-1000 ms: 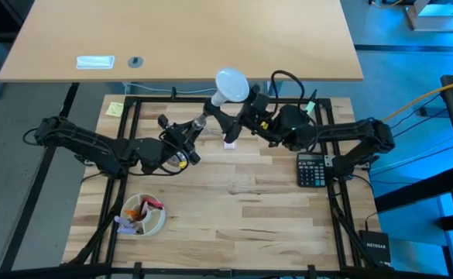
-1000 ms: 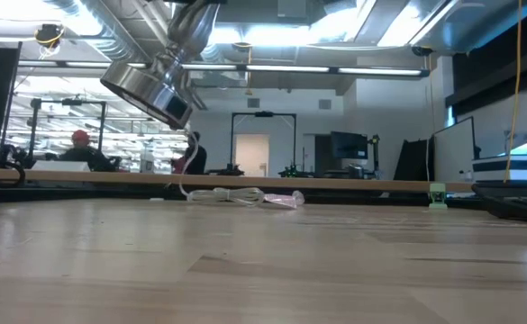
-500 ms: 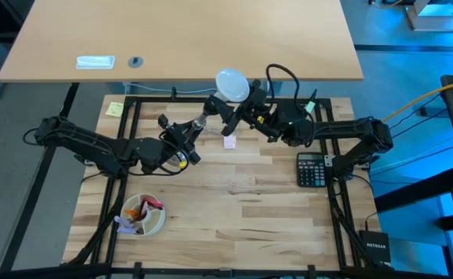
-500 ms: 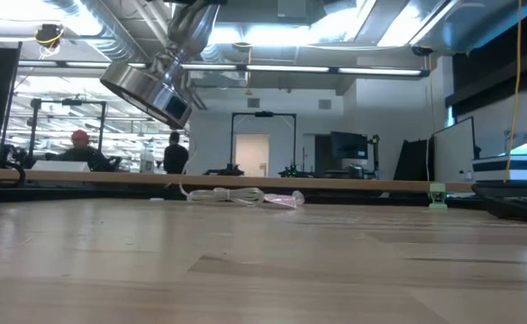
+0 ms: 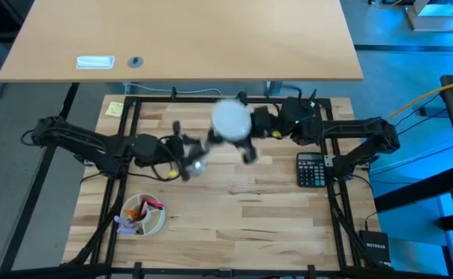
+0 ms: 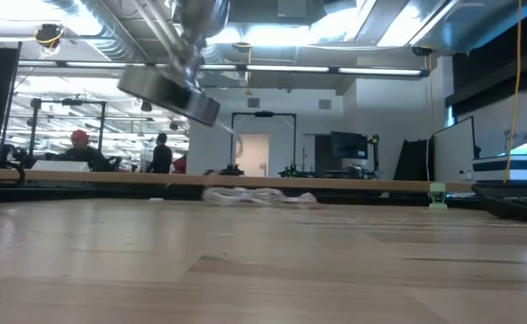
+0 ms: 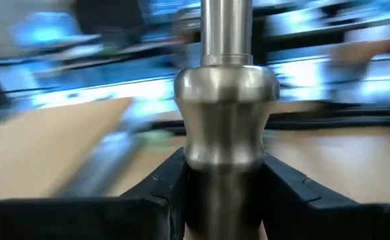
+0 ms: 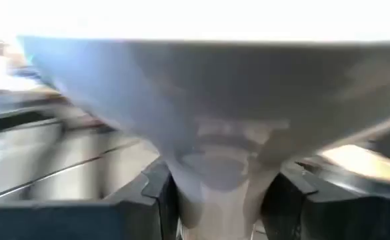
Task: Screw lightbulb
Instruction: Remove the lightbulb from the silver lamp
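Note:
The lightbulb (image 5: 231,120), a white frosted globe, is in the air over the table's far middle, on the upper end of a silvery stand (image 7: 225,127). The stand's flared foot (image 6: 168,90) hangs clear of the table, slightly tilted. My left gripper (image 7: 225,193) comes from the left and is shut on the stand's stem. My right gripper (image 8: 221,193) comes from the right and is shut on the bulb below the globe. Where the bulb meets the stand is hidden. My left gripper pinches the stand's stem just below its bulged collar (image 7: 225,177) between its two fingers (image 7: 165,190). The fingers lie roughly level and across the stem. The stand is lifted clear of the table. My right gripper pinches the bulb's narrow neck (image 8: 215,170) between its two fingers (image 8: 156,193). The wide globe sits beyond the fingers, and the bulb is clear of the table.
A calculator (image 5: 313,169) lies at the right. A bowl of small items (image 5: 143,215) sits near left, and a yellow note (image 5: 114,109) far left. A white cord (image 6: 258,196) lies toward the far edge. A light desk (image 5: 180,39) stands beyond the table.
The stand and bulb have swung as one. The globe has come toward the near edge and up, and the flared foot has tipped closer to level. Both grippers have turned with it while moving a little toward the near edge.

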